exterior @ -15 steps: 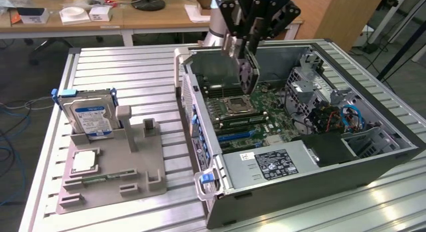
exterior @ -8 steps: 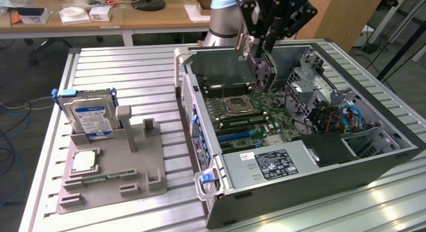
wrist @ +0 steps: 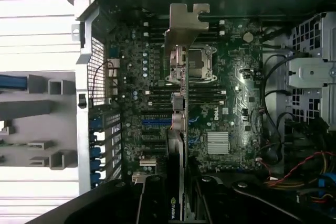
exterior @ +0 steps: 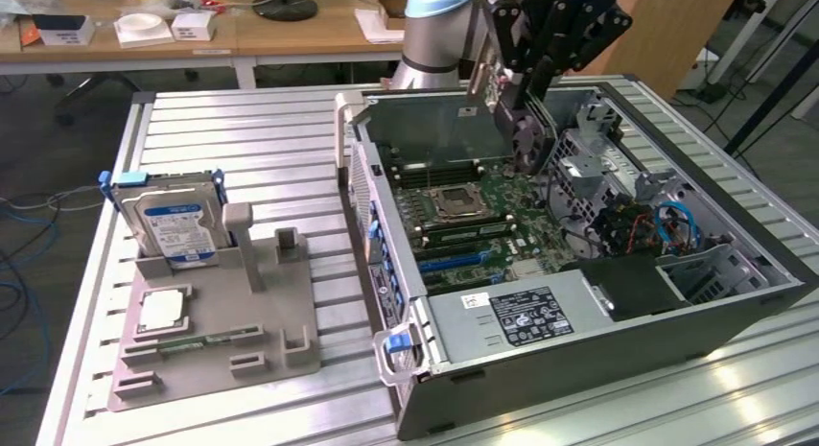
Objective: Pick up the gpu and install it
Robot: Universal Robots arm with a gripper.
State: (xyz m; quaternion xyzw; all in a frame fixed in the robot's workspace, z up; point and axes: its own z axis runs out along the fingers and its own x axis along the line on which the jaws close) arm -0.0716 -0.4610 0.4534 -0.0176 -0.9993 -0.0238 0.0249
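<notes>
The gpu (exterior: 527, 129) hangs on edge over the open computer case (exterior: 716, 321), above the motherboard (exterior: 474, 216). It is a thin card with a silver end bracket. My gripper (exterior: 535, 77) is shut on it from above. In the wrist view the gpu (wrist: 178, 77) runs edge-on down the middle, with its bracket over the CPU socket area and the black fingers (wrist: 149, 203) on either side of its cooler end. The card floats clear of the board, over the blue slot (wrist: 156, 121).
On the exterior view's left, a grey holder (exterior: 218, 340) carries a blue-labelled hard drive (exterior: 173, 230) and a square silver CPU chip (exterior: 164, 312). A power supply (exterior: 525, 316) and cable bundles (exterior: 653, 225) crowd the near end of the case. The slatted metal table (exterior: 230, 139) lies around them.
</notes>
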